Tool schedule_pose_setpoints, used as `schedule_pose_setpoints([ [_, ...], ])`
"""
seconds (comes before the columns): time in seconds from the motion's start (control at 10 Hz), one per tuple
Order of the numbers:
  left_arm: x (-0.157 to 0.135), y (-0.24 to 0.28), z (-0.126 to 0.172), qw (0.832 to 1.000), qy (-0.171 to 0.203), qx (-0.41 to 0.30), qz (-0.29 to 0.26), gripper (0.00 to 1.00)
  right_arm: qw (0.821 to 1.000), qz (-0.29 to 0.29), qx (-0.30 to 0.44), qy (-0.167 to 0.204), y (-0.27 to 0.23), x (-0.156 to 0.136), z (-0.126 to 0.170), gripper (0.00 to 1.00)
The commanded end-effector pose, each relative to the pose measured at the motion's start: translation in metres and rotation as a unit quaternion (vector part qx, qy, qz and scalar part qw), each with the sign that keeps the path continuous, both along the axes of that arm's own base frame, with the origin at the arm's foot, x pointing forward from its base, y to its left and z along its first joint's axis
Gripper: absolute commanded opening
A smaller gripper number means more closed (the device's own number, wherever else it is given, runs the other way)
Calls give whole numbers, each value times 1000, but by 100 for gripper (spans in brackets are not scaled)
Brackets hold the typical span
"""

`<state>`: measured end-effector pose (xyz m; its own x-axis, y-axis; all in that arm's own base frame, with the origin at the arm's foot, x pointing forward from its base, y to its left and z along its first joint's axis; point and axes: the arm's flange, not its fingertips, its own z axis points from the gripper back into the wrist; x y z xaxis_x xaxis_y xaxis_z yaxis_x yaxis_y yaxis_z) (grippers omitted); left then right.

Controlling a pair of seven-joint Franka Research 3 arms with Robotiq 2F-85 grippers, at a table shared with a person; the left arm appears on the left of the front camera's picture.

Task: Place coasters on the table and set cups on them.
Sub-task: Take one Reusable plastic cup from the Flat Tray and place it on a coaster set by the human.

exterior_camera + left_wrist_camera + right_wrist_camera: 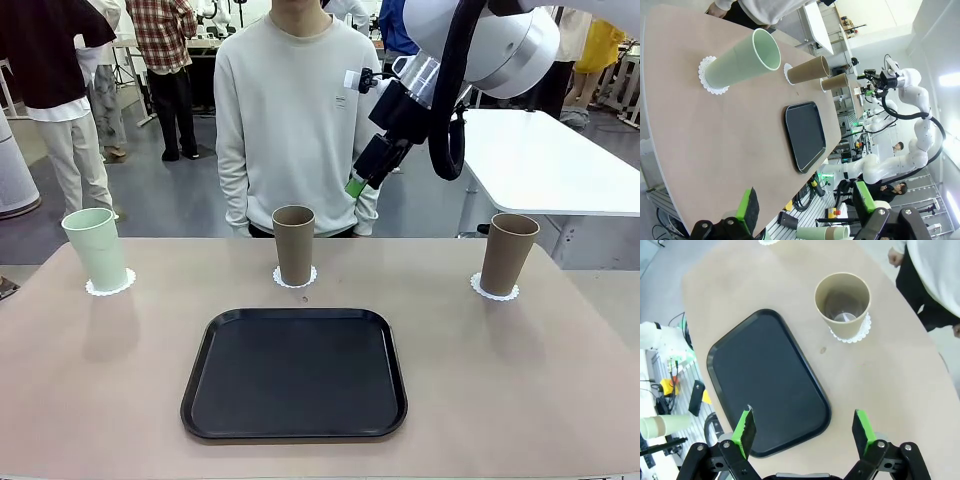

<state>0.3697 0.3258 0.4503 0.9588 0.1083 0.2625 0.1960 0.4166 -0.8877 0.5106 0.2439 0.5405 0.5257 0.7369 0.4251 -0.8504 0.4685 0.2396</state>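
Tray: black tray (294, 374) lies mid-worktop (520, 380), before the cups.
Person: stands behind middle cup (293, 245).
Jaws: both pairs released, empty.

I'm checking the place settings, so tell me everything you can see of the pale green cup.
The pale mint green matte tumbler is tall, tapered and handleless, wider at its open mouth than at its base. It stands upright on a small white round paper doily with a scalloped edge, near the left far corner of the beige-pinkish table. Only the doily touches it, and no gripper is near.
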Motion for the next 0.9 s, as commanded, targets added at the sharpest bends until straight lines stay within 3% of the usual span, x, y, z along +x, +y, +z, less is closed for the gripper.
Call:
schedule_pose_setpoints([
  [0.0,-1,0,2,1000,2,2,5,100,1000,3,0,-9,0,-3,1,100],
  [0.7,-1,0,2,1000,2,2,5,100,1000,0,0,-2,0,-1,3,100],
  [0.8,-1,0,2,1000,2,2,5,100,998,-49,35,-30,-32,-52,15,100],
])
